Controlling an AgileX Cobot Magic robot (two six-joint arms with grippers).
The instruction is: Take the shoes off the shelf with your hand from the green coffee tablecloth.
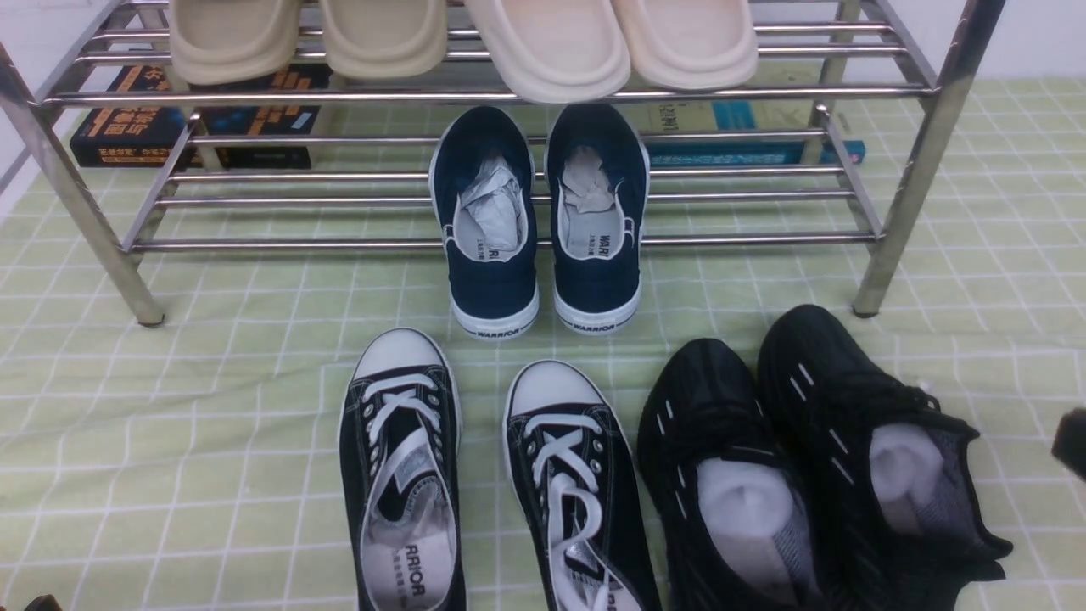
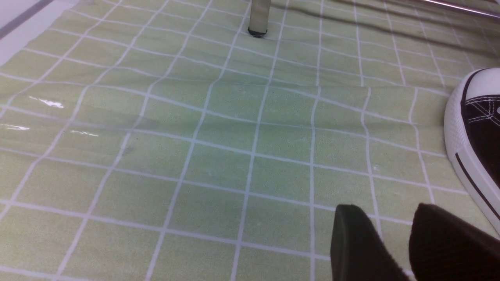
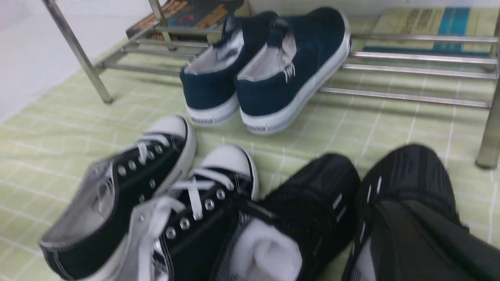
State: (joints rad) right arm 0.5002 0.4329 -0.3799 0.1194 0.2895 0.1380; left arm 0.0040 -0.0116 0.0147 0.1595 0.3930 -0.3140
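At the front view's right edge, your right claw (image 1: 1071, 441) shows only as a dark sliver, pressed together on nothing, just beside the black mesh shoes (image 1: 814, 458). Those shoes are already off the shelf (image 1: 509, 93), side by side on the green cloth (image 1: 170, 407), white stuffing showing. Judging by that, the step in hand is the retreat: draw back clear without nudging the outer shoe's collar. Your left claw (image 2: 394, 246) hovers low over bare cloth, its tips apart. You can read WARRIOR on the navy slip-ons (image 1: 543, 221), and part of it inside the laced sneakers (image 1: 492, 492).
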